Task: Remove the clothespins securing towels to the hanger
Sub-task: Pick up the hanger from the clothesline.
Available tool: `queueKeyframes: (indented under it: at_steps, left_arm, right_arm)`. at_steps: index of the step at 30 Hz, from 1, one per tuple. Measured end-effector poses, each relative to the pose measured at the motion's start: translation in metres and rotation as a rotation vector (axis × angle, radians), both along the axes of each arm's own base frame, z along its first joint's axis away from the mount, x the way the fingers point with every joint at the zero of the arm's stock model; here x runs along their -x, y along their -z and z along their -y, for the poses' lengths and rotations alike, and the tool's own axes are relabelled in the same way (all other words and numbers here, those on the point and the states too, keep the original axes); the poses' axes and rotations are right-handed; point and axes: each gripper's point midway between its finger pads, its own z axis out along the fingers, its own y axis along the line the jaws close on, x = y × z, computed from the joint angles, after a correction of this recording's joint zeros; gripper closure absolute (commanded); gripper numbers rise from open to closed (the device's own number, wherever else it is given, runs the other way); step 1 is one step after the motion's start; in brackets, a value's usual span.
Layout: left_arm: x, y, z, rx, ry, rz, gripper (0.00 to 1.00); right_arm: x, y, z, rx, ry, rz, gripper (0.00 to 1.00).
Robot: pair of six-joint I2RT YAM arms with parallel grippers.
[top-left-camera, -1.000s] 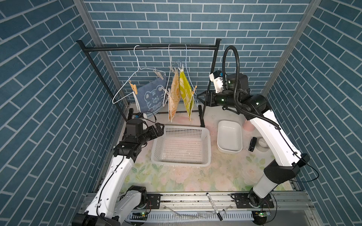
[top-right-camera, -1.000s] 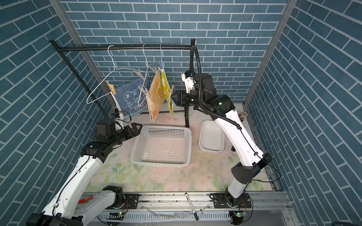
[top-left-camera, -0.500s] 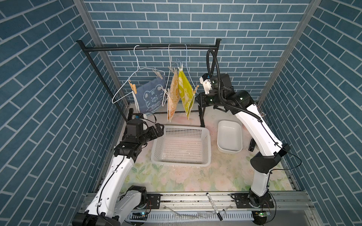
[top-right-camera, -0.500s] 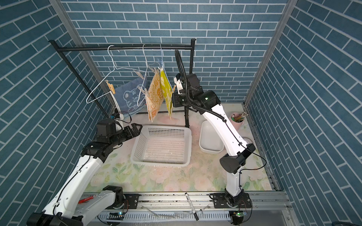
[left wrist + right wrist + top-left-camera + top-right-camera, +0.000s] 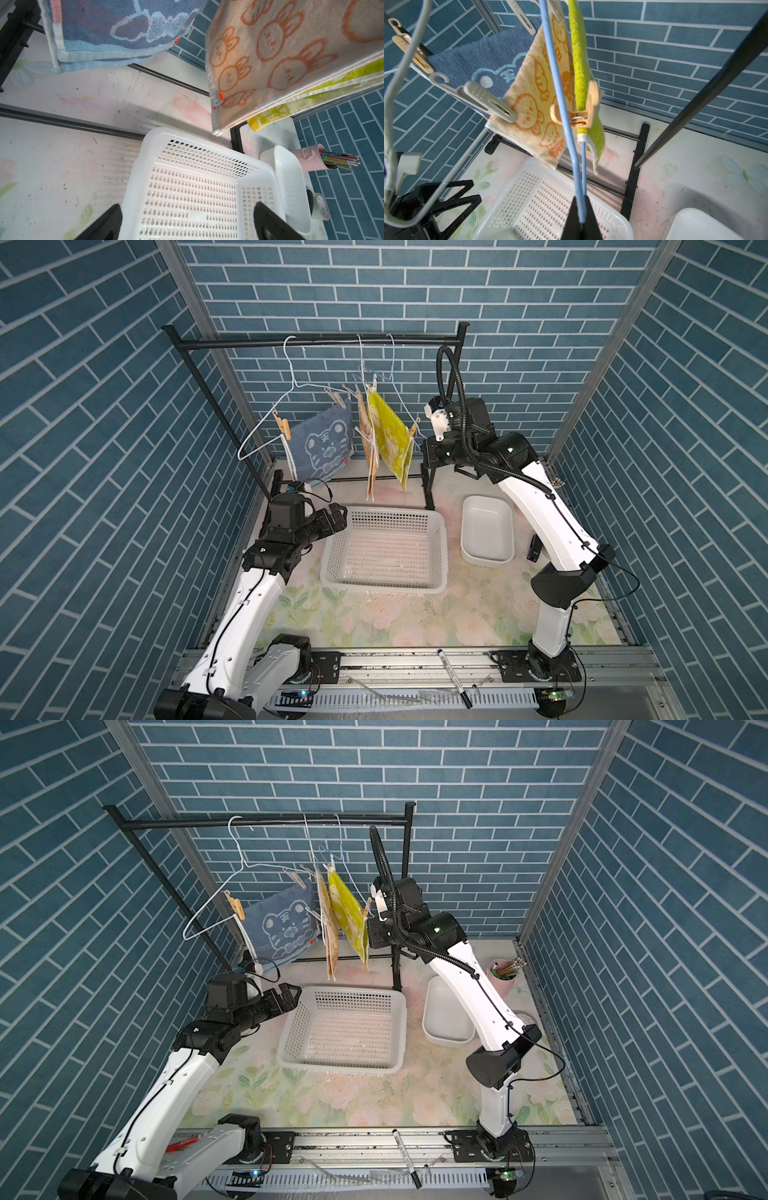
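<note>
Basket (image 5: 187, 135) sits beneath the left pincer (image 5: 187, 207), jaws wide apart. Towels (image 5: 529, 99) hang pinned ahead of the right pincer (image 5: 580, 204), clamped on blue hanger wire (image 5: 558, 83). Tan clothespin (image 5: 579, 121) sits just beyond its tips, gripping the yellow-green towel (image 5: 579, 62).

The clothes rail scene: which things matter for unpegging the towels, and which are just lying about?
For the job: tan and pale grey spring clothespins; denim-blue tiger towel, orange bunny towel, yellow-green towel; blue wire hanger, pinched in the right arm's fingers.

Lying about, it seems: white perforated plastic basket, white plastic tray, pink cup of pencils, black marker pen.
</note>
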Motion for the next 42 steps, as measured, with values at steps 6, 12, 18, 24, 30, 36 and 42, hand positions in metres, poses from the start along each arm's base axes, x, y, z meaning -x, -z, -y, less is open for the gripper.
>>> queueKeyframes:
  at_steps: [6,12,18,24,30,36,42]
  left_arm:
    - [0.001,0.002,-0.001,-0.010,-0.002,-0.009,0.00]
    - [0.002,-0.003,-0.002,-0.015,-0.002,0.008,0.00]
    - [0.004,-0.009,-0.004,-0.023,-0.009,0.025,0.00]
    - [0.006,-0.015,-0.004,-0.030,-0.002,0.042,0.00]
    - [0.011,-0.039,0.000,-0.038,0.041,0.114,0.02]
    - [0.017,-0.078,0.013,-0.044,0.135,0.224,0.09]
    - [0.023,-0.112,0.046,-0.102,0.297,0.325,0.12]
  right_arm:
    - [-0.003,0.000,0.000,0.021,-0.009,0.030,1.00]
    - [-0.001,-0.003,0.008,0.039,-0.006,0.080,1.00]
    - [0.006,-0.029,0.022,0.009,0.012,0.181,1.00]
    - [0.016,-0.060,0.037,-0.027,0.022,0.279,1.00]
    - [0.034,-0.054,0.064,-0.010,0.030,0.268,1.00]
    - [0.061,-0.049,0.106,-0.010,0.021,0.214,1.00]
    - [0.099,-0.037,0.142,-0.033,-0.025,0.118,1.00]
